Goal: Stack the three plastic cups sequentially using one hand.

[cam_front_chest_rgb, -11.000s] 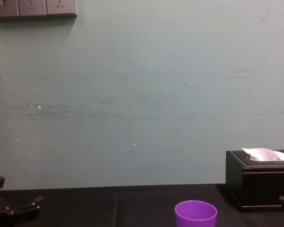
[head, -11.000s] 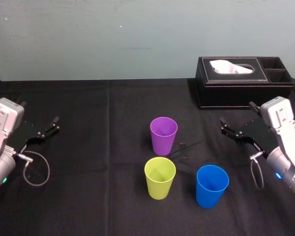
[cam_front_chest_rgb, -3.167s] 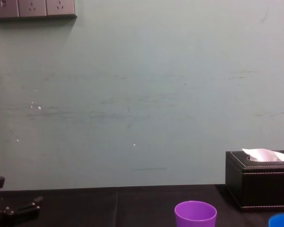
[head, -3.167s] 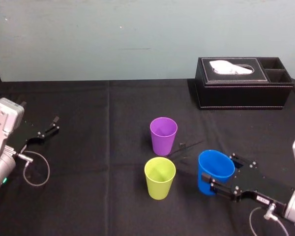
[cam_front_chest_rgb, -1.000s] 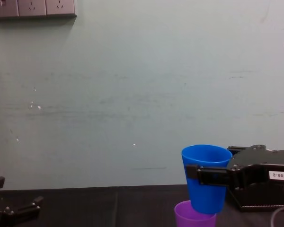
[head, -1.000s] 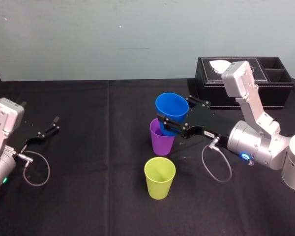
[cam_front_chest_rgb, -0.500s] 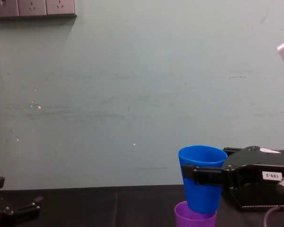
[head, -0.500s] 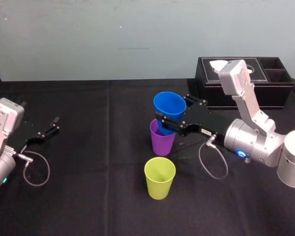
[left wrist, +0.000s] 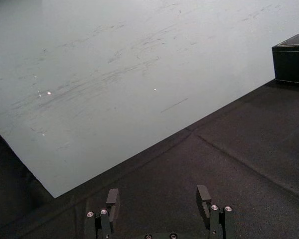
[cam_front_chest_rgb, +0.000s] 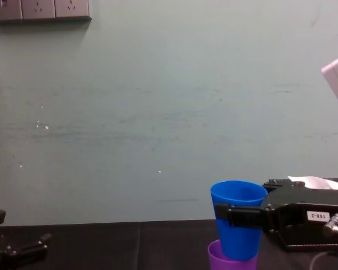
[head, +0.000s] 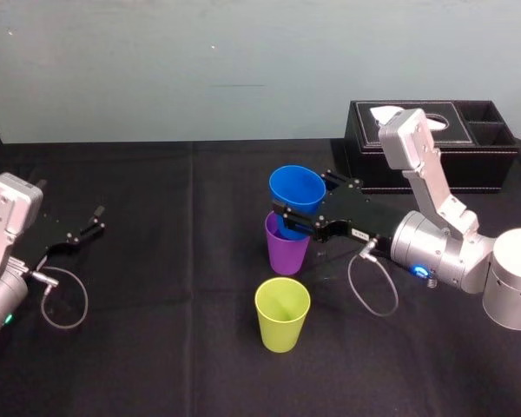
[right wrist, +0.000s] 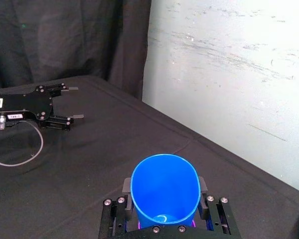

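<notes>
My right gripper's [head: 302,202] fingers hold the blue cup [head: 297,191] entering the purple cup [head: 286,253]; yellow-green cup [head: 282,314] unstacked; left gripper [head: 85,226] parked, fingers wide.

Three plastic cups [head: 297,193] [head: 285,254] [head: 282,314]; one black tissue box [head: 495,162]; two end effectors [head: 94,221] [head: 305,201].

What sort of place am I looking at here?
Probably a robot test room: a black-draped table against a bare wall, wall sockets, the right gripper holding a blue cup at a purple cup's mouth, the left gripper parked at the left.
</notes>
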`<control>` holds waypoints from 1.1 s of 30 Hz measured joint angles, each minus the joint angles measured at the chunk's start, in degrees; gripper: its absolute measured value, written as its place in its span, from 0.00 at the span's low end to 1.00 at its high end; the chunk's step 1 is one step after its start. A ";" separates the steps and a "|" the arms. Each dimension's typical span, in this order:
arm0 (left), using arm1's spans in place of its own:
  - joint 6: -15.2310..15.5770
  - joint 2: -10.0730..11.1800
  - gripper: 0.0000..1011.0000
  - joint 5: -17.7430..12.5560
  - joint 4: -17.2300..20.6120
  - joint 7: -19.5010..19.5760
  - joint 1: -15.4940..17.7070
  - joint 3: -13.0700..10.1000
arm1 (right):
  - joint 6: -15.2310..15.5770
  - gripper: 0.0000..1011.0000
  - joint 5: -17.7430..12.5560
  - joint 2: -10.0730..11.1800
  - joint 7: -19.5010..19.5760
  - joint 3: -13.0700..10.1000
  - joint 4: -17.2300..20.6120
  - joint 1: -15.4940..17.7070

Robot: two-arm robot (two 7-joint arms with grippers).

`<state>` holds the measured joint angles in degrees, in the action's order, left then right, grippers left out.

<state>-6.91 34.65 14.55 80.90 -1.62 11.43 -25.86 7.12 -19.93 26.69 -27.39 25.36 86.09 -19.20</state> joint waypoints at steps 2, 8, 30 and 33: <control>0.00 0.00 1.00 0.00 0.00 0.00 0.00 0.00 | -0.05 0.72 0.04 -0.09 -0.04 0.05 -0.19 -0.07; 0.00 0.00 1.00 0.00 0.00 0.00 0.00 0.00 | -0.29 0.72 0.16 -0.40 -0.09 0.17 -0.77 -0.27; 0.00 0.00 1.00 0.00 0.00 0.00 0.00 0.00 | -2.43 0.72 1.25 -2.53 -0.72 1.08 -6.11 -2.13; 0.00 0.00 1.00 0.00 0.00 0.00 0.00 0.00 | -2.73 0.72 1.36 -2.83 -0.83 1.16 -6.83 -2.28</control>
<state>-6.91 34.65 14.55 80.90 -1.62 11.43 -25.86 4.38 -18.58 23.86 -28.21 26.52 79.26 -21.48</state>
